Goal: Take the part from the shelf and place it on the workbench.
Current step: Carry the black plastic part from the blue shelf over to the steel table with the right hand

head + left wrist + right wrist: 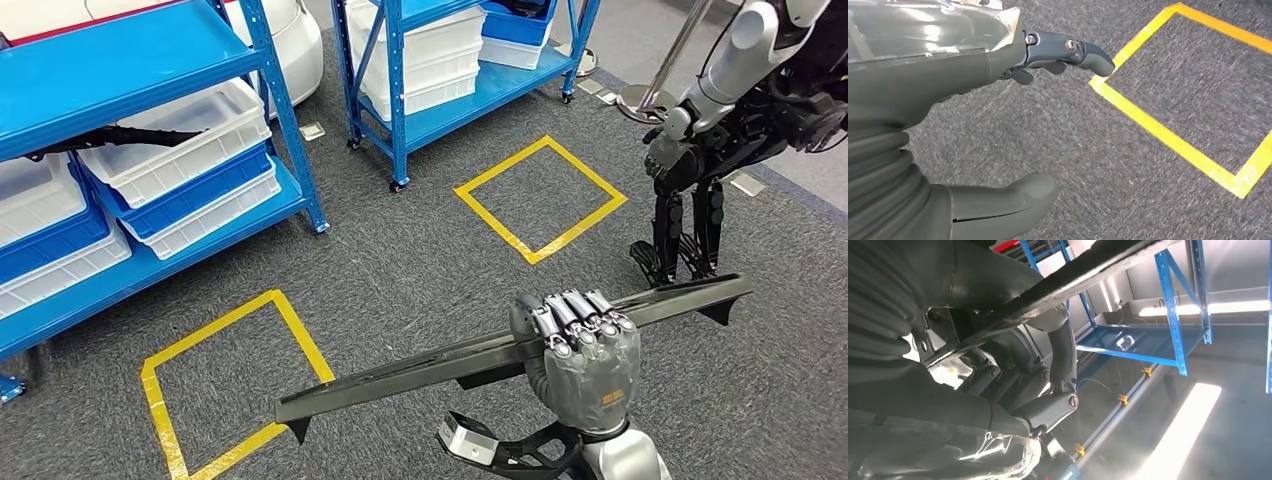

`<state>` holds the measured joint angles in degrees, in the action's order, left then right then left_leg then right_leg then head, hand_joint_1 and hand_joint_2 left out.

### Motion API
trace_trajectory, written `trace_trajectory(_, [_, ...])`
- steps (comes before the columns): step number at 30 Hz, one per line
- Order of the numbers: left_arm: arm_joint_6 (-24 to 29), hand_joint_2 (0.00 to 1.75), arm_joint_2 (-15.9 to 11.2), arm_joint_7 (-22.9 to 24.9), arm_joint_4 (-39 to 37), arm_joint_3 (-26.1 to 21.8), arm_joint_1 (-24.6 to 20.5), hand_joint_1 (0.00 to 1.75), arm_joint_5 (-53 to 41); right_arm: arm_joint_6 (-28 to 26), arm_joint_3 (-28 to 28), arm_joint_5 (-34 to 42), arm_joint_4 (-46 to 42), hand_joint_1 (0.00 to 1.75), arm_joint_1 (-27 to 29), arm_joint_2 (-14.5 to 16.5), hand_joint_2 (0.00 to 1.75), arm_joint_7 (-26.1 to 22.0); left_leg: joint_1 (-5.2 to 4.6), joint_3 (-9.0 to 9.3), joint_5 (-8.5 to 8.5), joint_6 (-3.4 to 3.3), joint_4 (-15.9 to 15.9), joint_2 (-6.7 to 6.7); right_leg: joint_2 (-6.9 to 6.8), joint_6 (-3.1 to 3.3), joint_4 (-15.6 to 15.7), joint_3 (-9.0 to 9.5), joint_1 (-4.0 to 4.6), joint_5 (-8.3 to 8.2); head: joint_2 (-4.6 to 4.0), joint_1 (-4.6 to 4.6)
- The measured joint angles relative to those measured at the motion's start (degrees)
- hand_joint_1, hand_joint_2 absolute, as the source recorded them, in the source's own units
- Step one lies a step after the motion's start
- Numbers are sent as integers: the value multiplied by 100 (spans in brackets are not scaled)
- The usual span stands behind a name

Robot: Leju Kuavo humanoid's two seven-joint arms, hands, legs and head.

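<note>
Beyond the fingers you see grey carpet with two squares of yellow tape: one square lies farther ahead, the other square lies to the left side of the fingers. White bins stand on the blue racks, and one bin carries a long dark piece across its rim. To the right of the fingers, well apart, another humanoid robot stands on the carpet.
</note>
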<state>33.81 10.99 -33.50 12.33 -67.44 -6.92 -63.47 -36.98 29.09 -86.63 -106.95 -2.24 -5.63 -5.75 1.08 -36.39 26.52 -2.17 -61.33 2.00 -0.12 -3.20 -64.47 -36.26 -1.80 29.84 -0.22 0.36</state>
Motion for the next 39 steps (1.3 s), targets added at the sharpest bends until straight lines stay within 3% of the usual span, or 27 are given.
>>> trace_trajectory(3, [-9, 175, 8, -7, 0, 6, 0, 0, -5, -1, 5, -9, -7, 175, 23, -14, 175, 1, 12, 64, -37, -41, 103, 98, 5, 56, -891, -458, 4, 376, 0, 64])
trace_trajectory(4, [-11, 175, 10, -7, 0, 8, 1, 0, -7, -2, 5, -13, -7, 175, 43, -22, 175, 2, 9, 65, -33, -38, 103, 131, 6, 40, -1093, -568, 4, 425, 0, 80])
trace_trajectory(5, [-14, 175, 15, -7, 0, 10, 1, 0, -7, -2, 6, -17, -7, 175, 61, -31, 175, 4, 7, 67, -29, -31, 102, 169, 0, 6, -1088, -574, 3, 386, 0, 92])
trace_trajectory(6, [-15, 175, 19, -7, 0, 11, 1, 0, -7, -2, 7, -20, -8, 175, 74, -38, 175, 5, 10, 72, -23, -18, 100, 210, -22, -36, -877, -471, 0, 275, 0, 101])
trace_trajectory(8, [-16, 175, 26, -7, 0, 15, 3, 0, -7, -2, 9, -25, -13, 175, 78, -44, 175, 7, 6, 103, 1, 36, 93, 294, -237, -81, -107, -76, 8, -26, 0, 123])
trace_trajectory(10, [-16, 175, 28, -8, 0, 16, 8, 0, -7, -2, 10, -28, -20, 175, 73, -44, 175, 7, -23, 160, 37, 119, 91, 378, -419, 0, 346, 147, 58, -187, -1, 123])
trace_trajectory(12, [-15, 175, 30, -9, 0, 16, 9, 0, -7, -1, 11, -31, -27, 175, 72, -46, 175, 8, -38, 222, 55, 194, 119, 490, -338, 117, 385, 150, 93, -219, -1, 99])
trace_trajectory(13, [-15, 175, 31, -9, 0, 17, 7, 0, -7, -1, 11, -33, -31, 175, 74, -46, 175, 8, -23, 241, 70, 231, 126, 502, -261, 164, 394, 161, 57, -234, -1, 82])
trace_trajectory(15, [-15, 175, 26, -9, 0, 18, 4, 0, -7, 2, 10, -34, -40, 175, 71, -44, 175, 7, 13, 196, 250, 285, -50, 271, -115, 250, 416, 181, -5, -279, 0, 38])
trace_trajectory(17, [-14, 175, 20, -9, 0, 19, 18, 0, -5, 5, 10, -33, -45, 175, 62, -38, 175, 7, 31, -52, 638, 307, -649, -86, 22, 310, 424, 184, -11, -305, 0, -27])
trace_trajectory(19, [-13, 175, 20, -10, 0, 18, 33, 0, -4, 8, 11, -29, -43, 175, 61, -34, 175, 7, 29, -352, 906, 307, -1291, -203, 179, 333, 423, 178, 18, -312, 0, -61])
trace_trajectory(20, [-13, 175, 20, -10, 0, 17, 36, 0, -4, 8, 11, -24, -41, 175, 62, -33, 175, 7, 30, -406, 883, 300, -1385, -214, 266, 337, 422, 179, 29, -315, 0, -65])
trace_trajectory(22, [-13, 175, 17, -15, 0, 16, 37, 0, -1, 9, 11, -13, -39, 175, 58, -33, 175, 7, 35, -208, 548, 269, -946, -277, 435, 338, 421, 191, 33, -318, 0, -71])
trace_trajectory(24, [-13, 175, 9, -25, 0, 17, 39, 0, 1, 9, 10, -7, -39, 175, 45, -30, 175, 7, 59, 136, 237, 233, -228, -589, 586, 318, 417, 189, 39, -322, 0, -76])
trace_trajectory(26, [-12, 175, 2, -38, 0, 18, 41, 0, -1, 10, 11, -4, -39, 175, 22, -26, 175, 5, 50, 290, 165, 208, 96, -787, 720, 257, 423, 154, 33, -346, 0, -67])
trace_trajectory(28, [-10, 175, 3, -45, 0, 19, 36, 0, -2, 11, 13, -1, -38, 175, 6, -25, 175, 3, 17, 316, 139, 155, 155, -650, 844, 165, 445, 108, 17, -381, 0, -57])
trace_trajectory(30, [-7, 175, 3, -47, 1, 20, 26, 0, -2, 11, 14, 2, -38, 175, -2, -26, 175, 1, 8, 360, 84, 61, 252, -479, 637, 120, 310, 0, 33, -315, -1, -34])
trace_trajectory(32, [-5, 175, -2, -49, 2, 19, 25, 0, -2, 11, 14, 4, -38, 175, -17, -27, 175, -2, -7, 382, 52, -4, 310, -297, 252, 149, -221, -278, 53, -54, -1, 14])
trace_trajectory(34, [-4, 175, -6, -49, 2, 19, 32, 0, -2, 11, 15, 4, -32, 175, -24, -31, 175, -2, -20, 372, 54, -19, 312, -105, 110, 151, -889, -597, 52, 204, 0, 43])
trace_trajectory(35, [-5, 175, -5, -49, 2, 19, 32, 0, -2, 11, 15, 4, -27, 175, -19, -33, 175, -2, -22, 369, 56, -18, 311, -11, 87, 123, -1032, -652, 47, 236, -1, 48])
trace_trajectory(36, [-5, 175, -2, -49, 2, 19, 31, 0, -2, 11, 15, 3, -21, 175, -16, -37, 175, -2, -21, 368, 58, -14, 310, 77, 63, 78, -956, -590, 41, 185, -1, 56])
trace_trajectory(37, [-6, 175, 2, -49, 2, 19, 28, 0, -2, 11, 15, 3, -18, 175, -14, -39, 175, -2, -19, 373, 63, -6, 310, 157, 13, 30, -664, -414, 34, 73, -1, 65])
trace_trajectory(39, [-7, 175, 7, -49, 3, 19, 23, 0, -2, 11, 15, 3, -15, 175, -21, -42, 175, -2, -35, 395, 90, 40, 296, 287, -250, -17, 129, 57, 41, -161, -1, 92])
